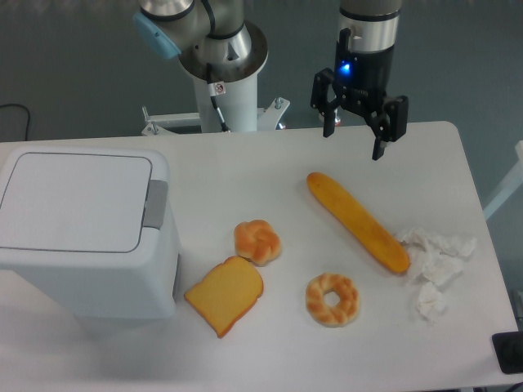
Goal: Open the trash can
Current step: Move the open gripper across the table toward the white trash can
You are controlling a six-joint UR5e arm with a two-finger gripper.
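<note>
Hovering end effector [353, 140] spread, trash can [82, 233] far left, shut

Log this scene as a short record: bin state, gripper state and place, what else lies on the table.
trash can: left side of the table, lid flat and closed, grey tab on its right edge
gripper: open, empty, above the far edge, well right of the trash can
bread: baguette, roll, toast slice, ring-shaped bun
crumpled tissue: at the baguette's right end

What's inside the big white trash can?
You can't see inside. The trash can has its flat lid shut, covering whatever is in there. Only the grey push tab shows at the lid's edge.
</note>
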